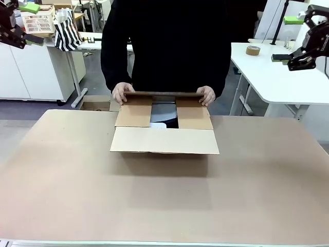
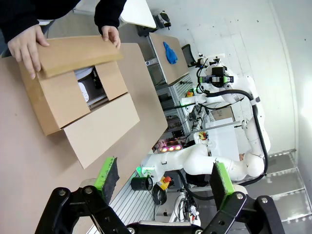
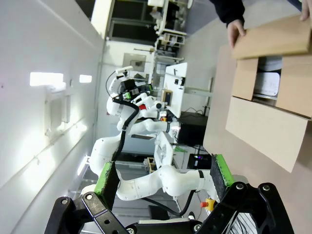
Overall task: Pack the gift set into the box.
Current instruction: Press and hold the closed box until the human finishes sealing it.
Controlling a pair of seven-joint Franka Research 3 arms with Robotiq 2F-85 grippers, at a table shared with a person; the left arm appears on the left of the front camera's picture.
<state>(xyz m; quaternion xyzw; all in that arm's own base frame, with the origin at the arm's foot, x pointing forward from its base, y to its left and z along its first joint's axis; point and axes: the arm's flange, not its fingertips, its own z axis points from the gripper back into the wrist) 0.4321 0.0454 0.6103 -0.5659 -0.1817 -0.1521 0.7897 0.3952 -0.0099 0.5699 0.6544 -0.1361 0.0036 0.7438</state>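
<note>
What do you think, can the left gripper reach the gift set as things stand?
Probably not. The box has its side flaps folded over the gift set, leaving a narrow gap, and the person's hands hold the far flap. The left gripper, open, hangs high to the side.

no legible text, label, brand, number or sign in any view; flaps of shallow brown corrugated cardboard box (image 1: 164, 140) plain, unprinted; anything farther off too small to read.
</note>
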